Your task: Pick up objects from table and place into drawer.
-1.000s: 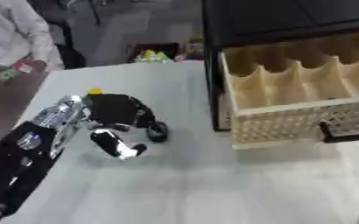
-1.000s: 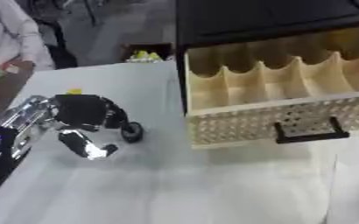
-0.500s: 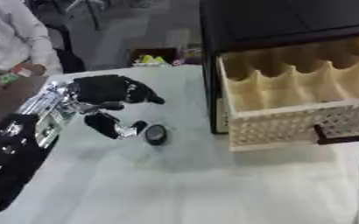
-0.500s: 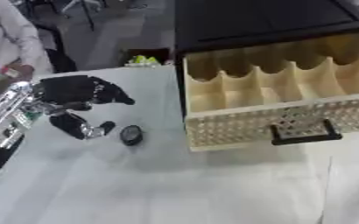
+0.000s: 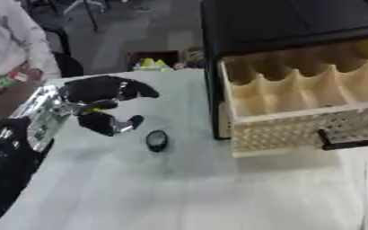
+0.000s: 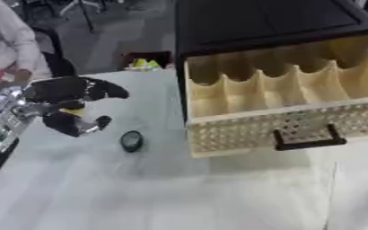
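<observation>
Left hand (image 5: 101,105) hovers with fingers open, holding nothing; my dark round object (image 5: 156,140) lies at its four o'clock, nearer than the drawer (image 5: 297,108).

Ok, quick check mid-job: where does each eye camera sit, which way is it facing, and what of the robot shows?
Left eye view: in the head, looking down at the table; left hand and arm at left, small dark round object beside it.
Right eye view: same head, set slightly rightward; more of the open drawer and its handle shows.
Shared: hand, object, drawer; no right hand.
</observation>
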`<state>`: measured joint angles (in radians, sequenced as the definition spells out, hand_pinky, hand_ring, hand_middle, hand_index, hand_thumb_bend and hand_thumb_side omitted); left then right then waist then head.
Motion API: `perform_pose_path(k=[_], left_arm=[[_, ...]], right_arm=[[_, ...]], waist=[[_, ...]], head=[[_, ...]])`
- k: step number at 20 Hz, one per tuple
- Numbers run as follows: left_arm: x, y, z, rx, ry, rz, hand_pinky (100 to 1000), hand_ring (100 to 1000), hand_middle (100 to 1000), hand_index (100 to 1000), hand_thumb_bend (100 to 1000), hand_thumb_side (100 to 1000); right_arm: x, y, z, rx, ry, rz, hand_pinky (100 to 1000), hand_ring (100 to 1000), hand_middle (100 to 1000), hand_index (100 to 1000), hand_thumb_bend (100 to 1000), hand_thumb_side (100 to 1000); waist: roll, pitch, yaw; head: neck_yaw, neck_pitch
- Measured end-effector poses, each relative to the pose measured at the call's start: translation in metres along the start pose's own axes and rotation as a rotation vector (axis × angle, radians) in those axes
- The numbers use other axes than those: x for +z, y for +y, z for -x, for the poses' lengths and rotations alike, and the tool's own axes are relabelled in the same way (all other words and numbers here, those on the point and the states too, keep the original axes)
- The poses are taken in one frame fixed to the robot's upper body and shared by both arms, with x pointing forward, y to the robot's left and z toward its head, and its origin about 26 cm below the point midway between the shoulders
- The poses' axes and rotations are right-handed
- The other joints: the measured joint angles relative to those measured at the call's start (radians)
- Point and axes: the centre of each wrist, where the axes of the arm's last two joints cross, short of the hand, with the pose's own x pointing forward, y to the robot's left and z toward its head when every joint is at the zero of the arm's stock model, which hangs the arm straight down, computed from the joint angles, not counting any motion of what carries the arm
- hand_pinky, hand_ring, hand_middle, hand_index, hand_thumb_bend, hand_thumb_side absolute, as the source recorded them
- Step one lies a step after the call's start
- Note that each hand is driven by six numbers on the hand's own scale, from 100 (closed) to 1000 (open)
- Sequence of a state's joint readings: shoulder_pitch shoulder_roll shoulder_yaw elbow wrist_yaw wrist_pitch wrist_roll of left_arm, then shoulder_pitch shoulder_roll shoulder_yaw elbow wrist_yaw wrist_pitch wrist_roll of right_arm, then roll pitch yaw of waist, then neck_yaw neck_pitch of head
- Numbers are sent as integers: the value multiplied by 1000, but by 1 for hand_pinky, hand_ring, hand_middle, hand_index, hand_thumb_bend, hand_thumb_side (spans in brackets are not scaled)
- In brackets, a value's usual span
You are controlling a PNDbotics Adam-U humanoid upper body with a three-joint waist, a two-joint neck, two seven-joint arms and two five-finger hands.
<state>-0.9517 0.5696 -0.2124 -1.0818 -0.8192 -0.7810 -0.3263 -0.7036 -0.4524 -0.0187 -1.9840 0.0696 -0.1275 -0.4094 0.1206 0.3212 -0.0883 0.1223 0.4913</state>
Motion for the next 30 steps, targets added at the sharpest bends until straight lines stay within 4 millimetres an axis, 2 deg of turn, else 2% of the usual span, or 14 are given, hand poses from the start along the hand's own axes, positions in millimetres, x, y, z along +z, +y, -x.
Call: perform_pose_path(k=[6,10,14,18,19,20,21,23,26,27,28,29,30], left_arm=[[2,-4,3,-4,18,23,777,914,882,1000,100,1000],[3,-5,4,-10,26,40,794,925,887,1000,190,1000],[0,-7,3,-22,29,58,806,932,899,1000,215,1000],[0,-8,2,-37,31,75,815,939,920,1000,205,1000],[-1,-8,2,-40,30,80,818,941,931,1000,179,1000],[-1,-8,1,-43,29,84,820,942,937,1000,103,899],[-2,-9,1,-45,27,87,821,944,939,1000,100,812],[-5,-10,-1,-45,22,95,824,945,942,1000,100,747],[-7,-11,-3,-46,22,110,826,946,943,1000,100,813],[-8,-11,-3,-46,22,115,829,947,944,1000,139,992],[-9,-11,-4,-45,22,117,830,947,944,1000,163,1000],[-10,-11,-5,-43,22,119,832,947,944,1000,238,1000],[-10,-10,-5,-40,23,120,833,947,943,1000,257,1000]], right_arm=[[0,0,0,0,-1,0,238,472,468,679,868,987],[0,0,0,0,-1,1,236,471,466,678,868,987],[0,0,0,-1,-1,2,234,470,464,676,868,987],[-1,-1,0,1,-1,5,233,469,463,674,868,987],[-1,-1,0,1,-1,5,233,468,463,674,868,987],[-1,-1,0,0,-1,5,233,468,462,674,868,987],[-1,-1,0,0,-1,5,233,468,462,673,868,987],[-1,-1,0,-2,0,6,233,468,462,673,868,987],[-1,-1,0,-3,1,6,232,467,461,672,868,987],[-1,-1,0,-4,1,6,231,467,460,671,868,987],[-1,-1,0,-4,1,6,231,467,460,671,868,987],[-1,-1,0,-5,1,6,231,466,460,671,868,987],[-1,-1,0,-6,2,6,231,466,460,670,868,987]], waist=[[4,7,-8],[7,11,-16],[13,14,-19],[14,21,-22],[16,22,-23],[18,23,-24],[19,25,-24],[19,25,-26],[19,27,-27],[19,28,-27],[20,28,-27],[21,28,-26],[21,28,-25]], head=[[3,-2],[8,-5],[8,-6],[8,-10],[8,-10],[8,-10],[8,-10],[8,-10],[8,-10],[8,-10],[8,-10],[8,-10],[8,-10]])
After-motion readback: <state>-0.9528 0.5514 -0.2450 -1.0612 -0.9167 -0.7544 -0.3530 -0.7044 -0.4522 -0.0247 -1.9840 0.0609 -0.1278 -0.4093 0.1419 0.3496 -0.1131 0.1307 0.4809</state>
